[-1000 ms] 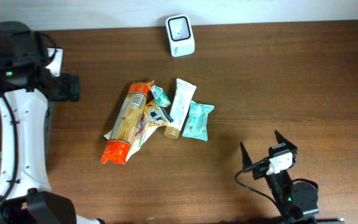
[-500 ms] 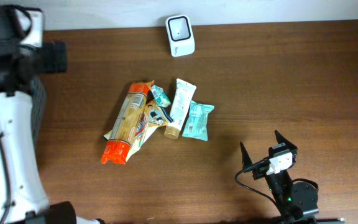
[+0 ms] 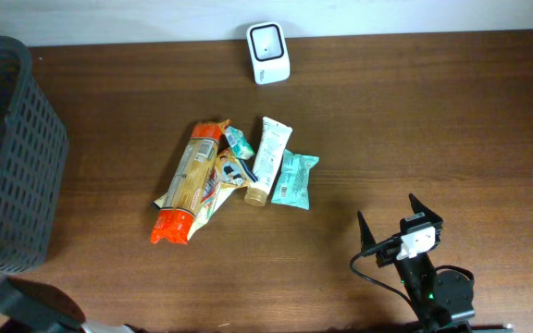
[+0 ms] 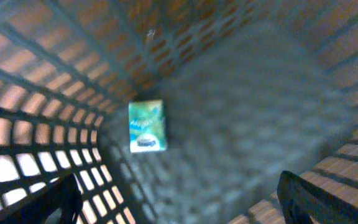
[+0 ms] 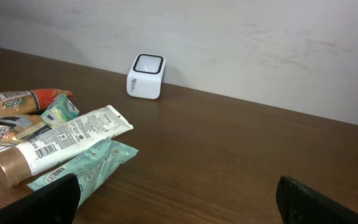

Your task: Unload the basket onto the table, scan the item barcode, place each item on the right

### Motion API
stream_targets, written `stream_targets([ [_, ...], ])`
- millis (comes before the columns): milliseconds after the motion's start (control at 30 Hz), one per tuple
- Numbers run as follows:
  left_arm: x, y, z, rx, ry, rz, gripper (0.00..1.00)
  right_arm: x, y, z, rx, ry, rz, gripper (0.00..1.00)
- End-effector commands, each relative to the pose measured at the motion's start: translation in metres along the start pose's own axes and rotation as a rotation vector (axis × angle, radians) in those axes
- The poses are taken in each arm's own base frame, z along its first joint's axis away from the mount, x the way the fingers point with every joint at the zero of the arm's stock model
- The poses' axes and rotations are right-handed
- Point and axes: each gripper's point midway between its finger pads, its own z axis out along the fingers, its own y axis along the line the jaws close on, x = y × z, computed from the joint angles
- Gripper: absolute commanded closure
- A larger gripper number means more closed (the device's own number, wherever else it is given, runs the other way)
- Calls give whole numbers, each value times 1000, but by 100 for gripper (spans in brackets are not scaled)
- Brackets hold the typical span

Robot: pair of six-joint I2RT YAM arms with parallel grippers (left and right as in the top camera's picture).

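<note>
The left arm (image 3: 7, 305) has swung clear! A second ago it lay across the table's left side. Now only a sliver shows at the bottom corner of the overhead view, and the dark mesh basket (image 3: 26, 139) is fully uncovered. Nothing else has budged: the pile and the right arm sit as they did.

Down in that basket (image 4: 42, 81), below the left jaws and a touch toward their left finger, a green and white box (image 4: 146, 126) lies flat on the bottom, blurred. The left jaws stand wide apart with nothing between them.

Over to the pile, ahead of the right jaws and off past their left finger. There's a white tube (image 5: 61, 143), barcode facing up near its gold cap, touching a teal pouch (image 5: 82, 165). A small green packet (image 5: 59, 107) sits just behind, and a long orange-ended pasta packet (image 3: 191, 180) lies on the far side. The right jaws are wide apart too, empty, well above the table.

Farther ahead of them, the white scanner (image 5: 145, 76) stands at the table's back edge, well apart from the pile. The table (image 3: 433, 120) is dark brown wood grain, and a plain white wall (image 5: 229, 43) rises right behind it.
</note>
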Motion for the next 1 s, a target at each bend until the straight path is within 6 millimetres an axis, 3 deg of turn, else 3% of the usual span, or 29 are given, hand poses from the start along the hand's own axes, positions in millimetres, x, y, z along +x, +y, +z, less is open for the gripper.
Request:
stream_targets([
  [0,41,23,60,-87,128,32,4,4,-1,0,2,6,1,1],
  [67,57,23,86,-93,166,58,7,4,-1,0,2,6,1,1],
  [133,59,21,98,-93,171,69,6,4,-1,0,2,6,1,1],
  [367,66,28,124,-95,201,160,2,4,-1,0,2,6,1,1],
  [567,85,44,158,-107,272,176,10,4,-1,0,2,6,1,1],
  [767,99,41,190,-106,303,178,33,4,-1,0,2,6,1,1],
  [800,102,40,194,-106,311,180,41,4,-1,0,2,6,1,1],
  [833,105,40,198,-105,320,181,57,4,-1,0,2,6,1,1],
  [900,102,40,199,-106,307,179,78,4,-1,0,2,6,1,1],
  [967,101,40,200,-106,303,178,93,4,-1,0,2,6,1,1],
])
